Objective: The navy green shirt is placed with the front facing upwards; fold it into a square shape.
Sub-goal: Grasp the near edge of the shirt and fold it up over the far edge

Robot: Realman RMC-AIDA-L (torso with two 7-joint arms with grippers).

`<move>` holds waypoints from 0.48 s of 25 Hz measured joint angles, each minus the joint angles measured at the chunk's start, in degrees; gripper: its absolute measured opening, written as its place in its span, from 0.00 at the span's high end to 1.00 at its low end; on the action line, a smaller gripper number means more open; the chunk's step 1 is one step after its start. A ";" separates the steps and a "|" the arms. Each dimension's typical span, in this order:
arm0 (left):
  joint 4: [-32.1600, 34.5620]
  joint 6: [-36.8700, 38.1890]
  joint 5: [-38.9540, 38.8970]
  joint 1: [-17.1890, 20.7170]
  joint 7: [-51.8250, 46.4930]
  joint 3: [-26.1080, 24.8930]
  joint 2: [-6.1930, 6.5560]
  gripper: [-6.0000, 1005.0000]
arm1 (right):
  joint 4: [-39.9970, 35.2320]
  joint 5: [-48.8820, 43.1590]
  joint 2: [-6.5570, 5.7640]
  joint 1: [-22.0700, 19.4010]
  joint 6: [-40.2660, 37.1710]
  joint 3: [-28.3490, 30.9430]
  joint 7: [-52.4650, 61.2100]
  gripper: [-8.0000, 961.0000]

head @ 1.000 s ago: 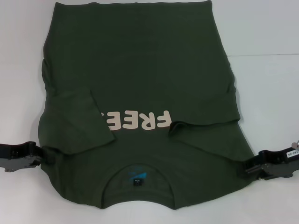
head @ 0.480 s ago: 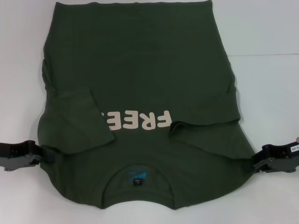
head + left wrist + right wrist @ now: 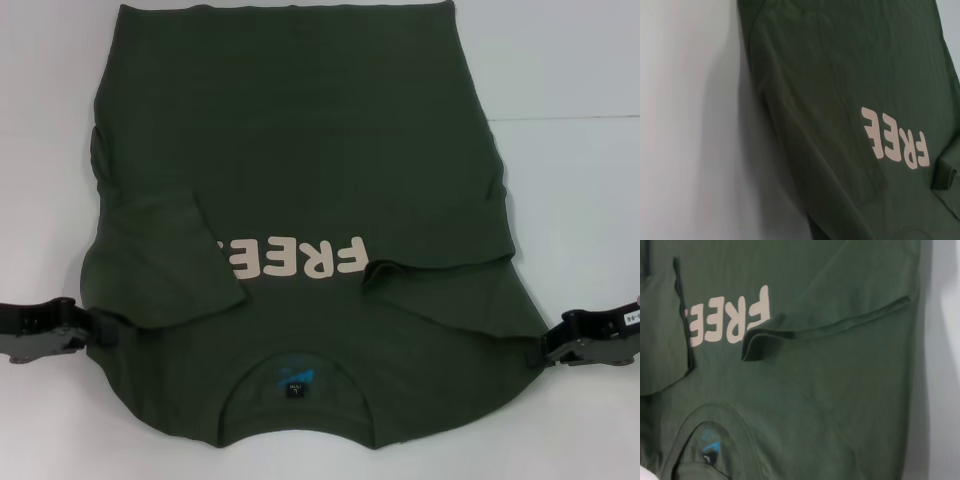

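The left pincer (image 3: 95,330), a black clamp on a dark arm, lies low at the left shoulder edge of the navy green shirt (image 3: 300,150), its tip touching the cloth. Whether its fingers are closed on the fabric cannot be told from the head view, and the left wrist view shows no fingers at all. The right pincer (image 3: 545,350), equally black, sits at the opposite shoulder edge of the same shirt, its tip against the cloth; here too the grip cannot be told, and the right wrist view shows only fabric.

The navy green shirt is a large, dark olive-green short-sleeved cotton T-shirt. It lies flat on the white desk (image 3: 570,190), front upward, with the round collar (image 3: 298,358) nearest the robot and the hem at the far side. Both short sleeves are folded inward over the chest: the left sleeve (image 3: 170,265) lies as a slanted flap that covers the end of the lettering, and the right sleeve (image 3: 440,285) lies as a flap whose hem runs just beside the letter F. Between the two flaps the cream lettering (image 3: 295,258) reads "FREE", upside down from the robot's side. Inside the collar, a small blue-and-black neck label (image 3: 295,380) shows. The shirt's side edges are slightly rumpled, and pale desk surface borders it on both flanks.
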 joint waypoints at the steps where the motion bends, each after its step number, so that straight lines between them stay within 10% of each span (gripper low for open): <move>1: 0.00 0.13 -0.11 0.02 0.01 -0.01 0.04 0.95 | -0.05 0.02 -0.02 0.00 -0.22 0.17 -0.48 0.94; 12: 0.45 6.02 -0.07 0.74 0.02 -0.19 0.95 0.95 | -1.79 0.86 -1.17 -0.50 -10.21 0.66 -11.26 0.94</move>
